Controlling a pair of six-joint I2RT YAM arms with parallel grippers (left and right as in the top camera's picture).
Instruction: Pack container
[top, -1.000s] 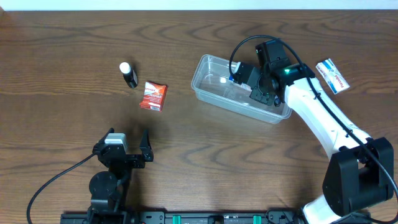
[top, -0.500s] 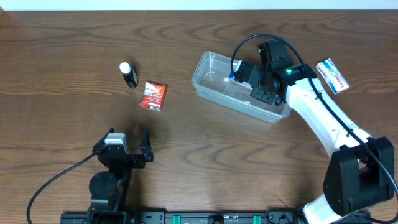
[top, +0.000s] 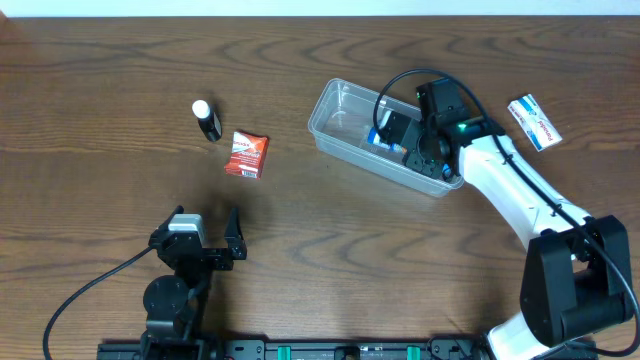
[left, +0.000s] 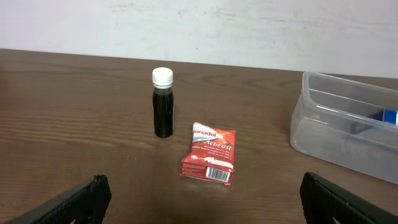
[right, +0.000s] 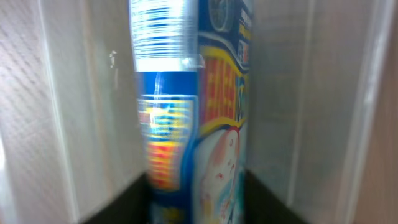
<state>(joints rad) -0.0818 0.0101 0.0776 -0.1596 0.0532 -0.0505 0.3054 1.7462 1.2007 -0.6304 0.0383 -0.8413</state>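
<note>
Right tool (top: 384, 134), inside container (top: 335, 102), opens over blue packet (right: 193, 124).

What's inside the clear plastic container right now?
A blue packet, under the right hand, which reaches into the container. The hand covers part of the packet and the floor under it, so anything there is hidden.

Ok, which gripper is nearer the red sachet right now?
Left. The left gripper is open with the red sachet just ahead; the right gripper is farther off, inside the container, opening over a blue packet.
</note>
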